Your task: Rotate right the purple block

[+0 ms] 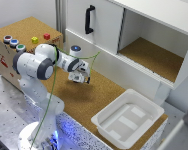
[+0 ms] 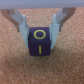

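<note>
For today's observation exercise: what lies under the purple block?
The purple block is held above the cork surface, between the gripper fingers. The cork directly beneath it is bare.

a white bin [image 1: 128, 120] sits on the cork table [image 1: 94, 97] below an open cabinet [image 1: 144, 35].
</note>
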